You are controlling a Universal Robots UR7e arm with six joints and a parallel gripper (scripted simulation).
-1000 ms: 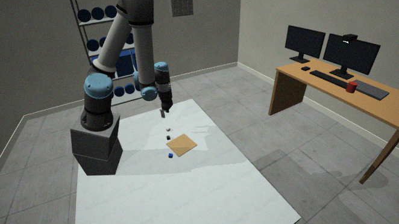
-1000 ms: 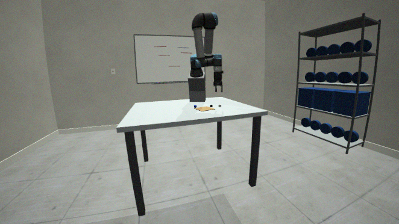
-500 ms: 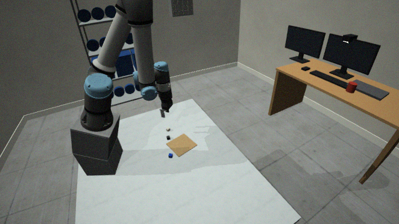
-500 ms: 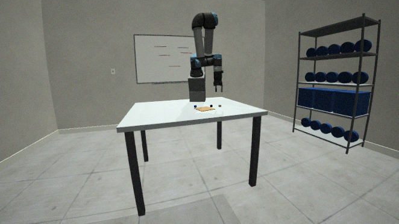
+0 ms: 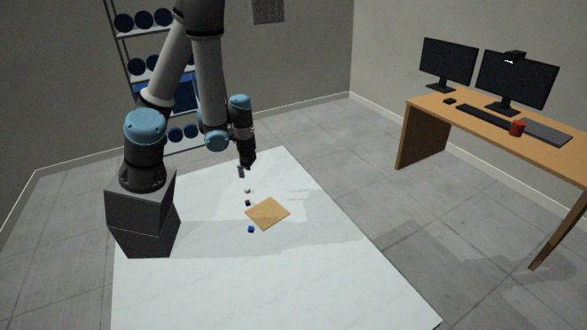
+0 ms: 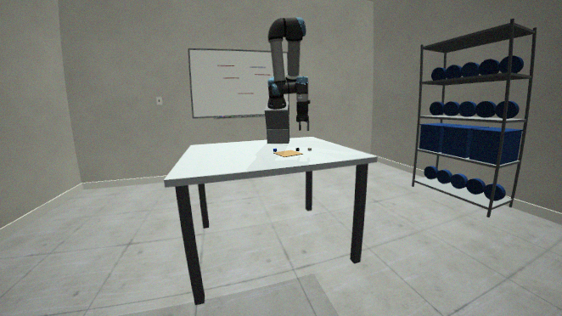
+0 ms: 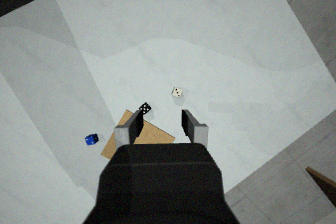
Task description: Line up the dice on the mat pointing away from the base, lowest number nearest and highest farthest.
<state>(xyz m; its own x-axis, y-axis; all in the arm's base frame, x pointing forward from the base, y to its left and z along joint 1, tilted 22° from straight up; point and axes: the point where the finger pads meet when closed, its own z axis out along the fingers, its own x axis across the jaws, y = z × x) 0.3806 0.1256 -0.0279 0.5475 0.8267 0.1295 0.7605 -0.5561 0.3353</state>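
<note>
Wrist view showing the gripper (image 7: 161, 125) hanging high above the white table (image 7: 249, 45), fingers spread wide and gripping nothing. Finding all three dice off the tan mat (image 7: 149, 136) on bare table: white die (image 7: 177, 92) apart, black die (image 7: 145, 107) just beside its edge, blue die (image 7: 91, 139) near it. Judging nothing placed yet, with picking, ordering and lining up all remaining.

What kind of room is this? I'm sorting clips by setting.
Probably a lab or workshop office: a whiteboard on the wall, a metal storage rack, and a desk with two monitors.
</note>
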